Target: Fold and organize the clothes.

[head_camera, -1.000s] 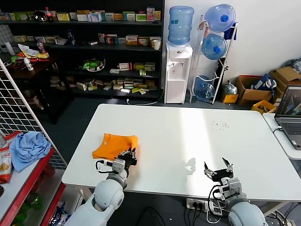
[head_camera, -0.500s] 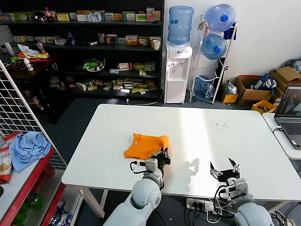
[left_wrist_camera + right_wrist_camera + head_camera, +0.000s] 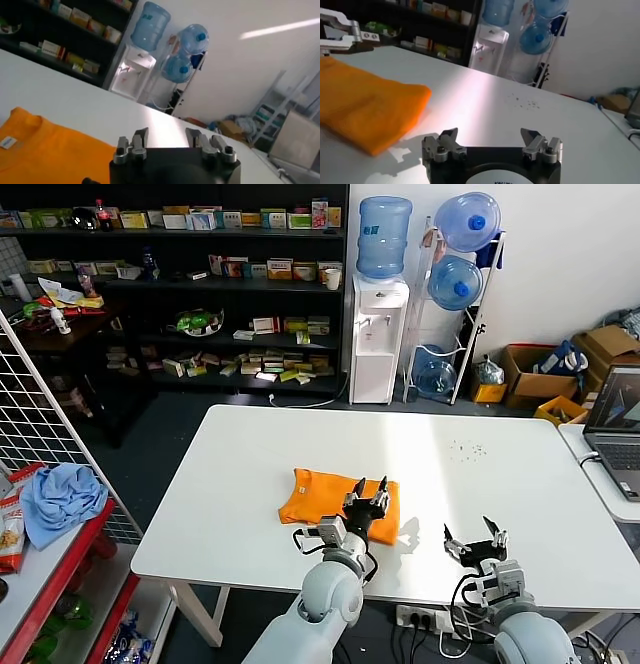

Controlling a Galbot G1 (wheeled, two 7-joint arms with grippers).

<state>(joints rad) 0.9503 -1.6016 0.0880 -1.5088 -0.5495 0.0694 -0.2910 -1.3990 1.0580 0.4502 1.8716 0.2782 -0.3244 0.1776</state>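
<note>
The clothes, one folded orange T-shirt [image 3: 318, 494], lie flat on the white table [image 3: 480, 464], a little left of its middle toward the front. In the left wrist view the shirt [image 3: 45, 150] spreads just beside the jaws, a small white label at its collar. My left gripper [image 3: 371, 485] stands open over the shirt's near right edge, with nothing between its fingers [image 3: 167, 134]. Near the table's front edge at the right, my right gripper [image 3: 476, 538] is open and empty [image 3: 492, 134]. From there the shirt [image 3: 365, 110] shows off to one side.
A light blue cloth [image 3: 62, 499] lies on a red shelf beyond the table's left end, in front of a wire rack. A laptop [image 3: 615, 424] sits on a side table at the right. A water dispenser [image 3: 380, 334] and dark shelves stand behind.
My left gripper moved the shirt rightward across the table toward the middle, then opened and let it go. The right gripper has hardly shifted.
</note>
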